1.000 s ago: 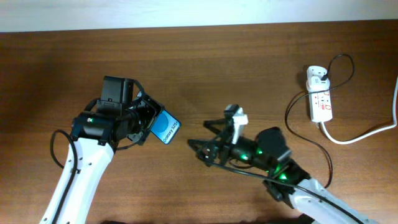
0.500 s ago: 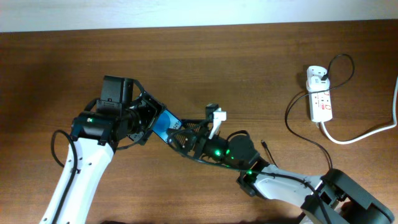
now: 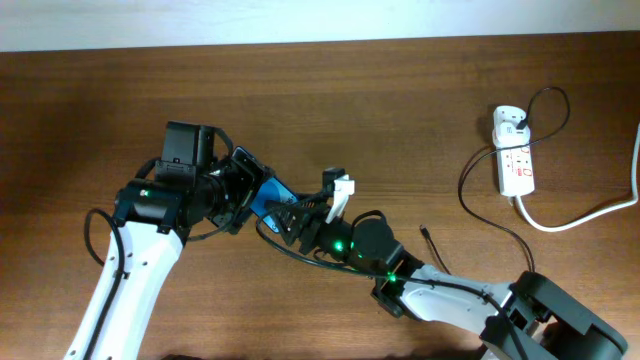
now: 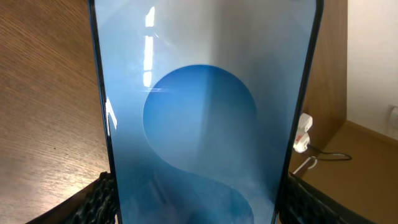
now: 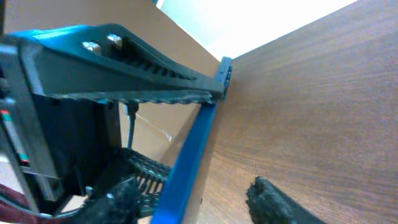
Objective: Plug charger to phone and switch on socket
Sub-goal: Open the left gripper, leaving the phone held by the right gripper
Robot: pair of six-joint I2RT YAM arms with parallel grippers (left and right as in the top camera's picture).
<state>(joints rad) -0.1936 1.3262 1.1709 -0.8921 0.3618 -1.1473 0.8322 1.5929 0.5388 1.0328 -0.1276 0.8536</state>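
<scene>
Pinching the phone (image 3: 270,196) between the left gripper's (image 3: 247,193) pads (image 4: 102,199), holding it just left of the worktop's (image 3: 400,90) centre, blue screen filling the left wrist view. Reaching in from the near right corner with the right gripper (image 3: 287,214), fingers (image 5: 273,200) spread on either side of the phone's free end, one close against the edge, the other standing clear. Showing the socket (image 3: 515,160) lying beside the right edge toward the far side, the charger's (image 3: 463,184) white adapter sitting in its far end, black cable looping over the wood toward the right arm (image 3: 450,295), tip too small to tell.
</scene>
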